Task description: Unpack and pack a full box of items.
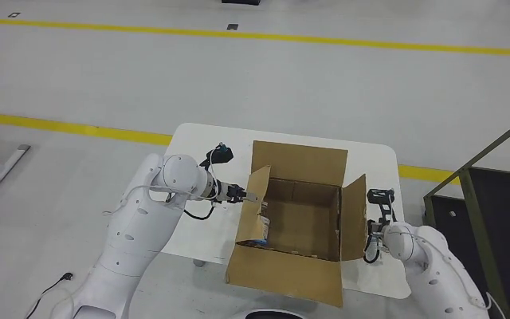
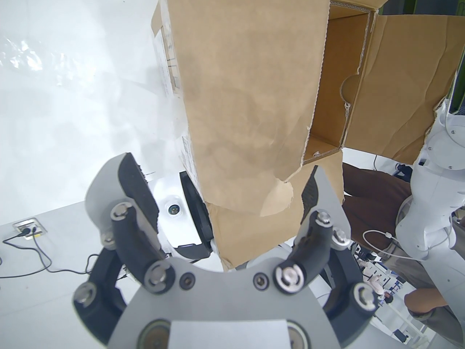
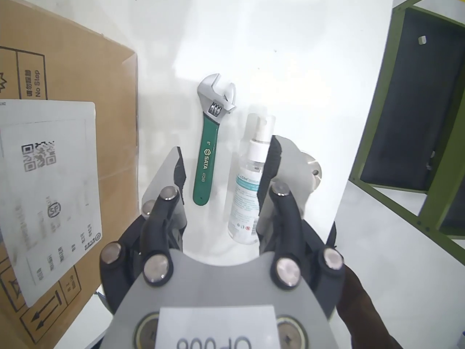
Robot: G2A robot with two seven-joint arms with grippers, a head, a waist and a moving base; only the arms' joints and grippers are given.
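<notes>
Top view: the box [image 1: 299, 219] sits open on the table [image 1: 207, 139], with your left gripper [image 1: 239, 194] at its left flap. Left wrist view: its fingers [image 2: 138, 190] stand wide apart astride that flap [image 2: 247, 92], clamping nothing; centre the edge between them before you close. Right wrist view: the right gripper [image 3: 227, 157] hangs spread and empty over a wrench [image 3: 210, 147] and a spray bottle [image 3: 249, 190] lying beside the box.
</notes>
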